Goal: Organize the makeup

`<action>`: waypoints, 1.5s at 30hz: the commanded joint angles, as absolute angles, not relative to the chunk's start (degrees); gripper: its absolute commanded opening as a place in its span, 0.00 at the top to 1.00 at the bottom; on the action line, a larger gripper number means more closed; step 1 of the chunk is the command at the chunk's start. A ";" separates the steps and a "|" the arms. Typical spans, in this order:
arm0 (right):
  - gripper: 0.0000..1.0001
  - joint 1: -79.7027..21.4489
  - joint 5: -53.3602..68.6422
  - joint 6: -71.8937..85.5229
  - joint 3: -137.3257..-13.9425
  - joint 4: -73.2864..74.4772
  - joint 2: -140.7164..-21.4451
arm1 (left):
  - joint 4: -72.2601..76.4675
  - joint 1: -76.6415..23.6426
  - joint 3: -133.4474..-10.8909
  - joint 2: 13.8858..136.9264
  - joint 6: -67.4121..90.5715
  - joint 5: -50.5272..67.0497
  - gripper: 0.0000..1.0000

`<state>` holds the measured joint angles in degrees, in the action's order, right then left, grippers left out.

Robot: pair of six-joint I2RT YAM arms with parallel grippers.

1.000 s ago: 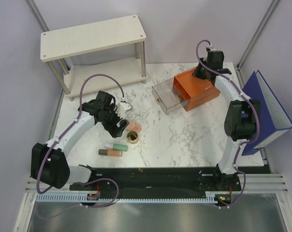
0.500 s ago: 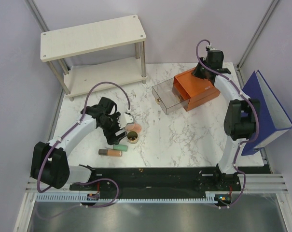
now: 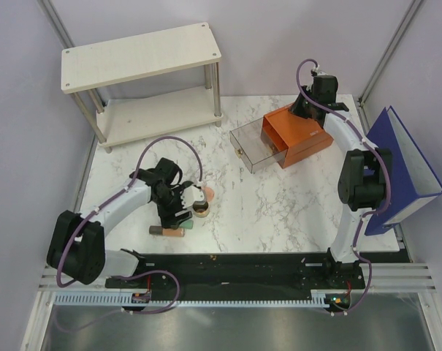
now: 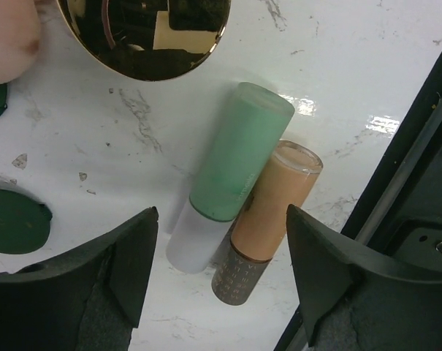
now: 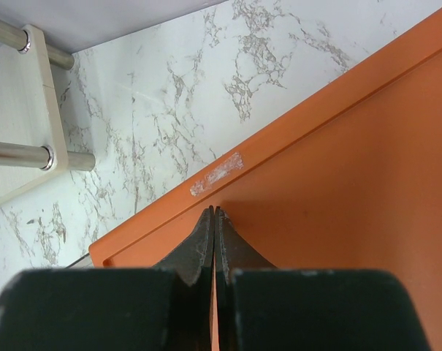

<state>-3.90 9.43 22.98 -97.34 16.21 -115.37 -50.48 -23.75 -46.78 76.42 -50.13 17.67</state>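
The left claw (image 4: 222, 252) is wide open above the mint-green tube (image 4: 239, 157) and tan tube (image 4: 275, 197). Drop straight down, pinch only one.

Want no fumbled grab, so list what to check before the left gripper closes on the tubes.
1. Left gripper open: ok.
2. Single tube between its fingers: not ok; mint-green tube and tan tube lie touching, both in the gap.
3. Gold-rimmed jar outside the gap: ok.
4. Clear drawer pulled out of orange box: ok.
5. Gripper height above the table: cannot tell.
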 commanded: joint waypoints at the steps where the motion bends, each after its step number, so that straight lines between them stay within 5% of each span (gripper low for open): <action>1: 1.00 -4.04 7.47 22.15 -94.39 28.48 -121.46 | -45.62 -24.17 -46.93 78.83 -51.51 14.78 0.25; 18: 1.00 -4.13 7.65 23.03 -96.33 28.57 -123.48 | -40.08 -25.93 -51.85 89.91 -47.81 10.99 0.50; 20: 1.00 -4.13 7.65 23.29 -96.94 28.57 -123.92 | -39.90 -26.37 -52.47 90.96 -47.37 10.99 0.63; 25: 1.00 -4.04 7.91 23.47 -98.17 28.74 -124.80 | -39.73 -28.91 -52.21 93.60 -46.76 9.23 0.69; 27: 1.00 -4.13 7.91 23.38 -98.70 28.83 -125.15 | -39.29 -29.18 -52.29 94.30 -45.97 9.75 0.82; 28: 1.00 -4.04 7.91 23.38 -98.88 28.83 -125.16 | -39.20 -29.18 -52.56 95.00 -45.44 9.67 0.97; 45: 1.00 -4.04 8.61 21.62 -96.77 29.18 -124.10 | -39.55 -29.09 -58.62 85.79 -37.27 7.74 0.98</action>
<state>-3.90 10.94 24.21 -101.89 16.58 -118.96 -42.92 -28.80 -55.13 91.09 -40.51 8.05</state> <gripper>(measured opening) 0.007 0.420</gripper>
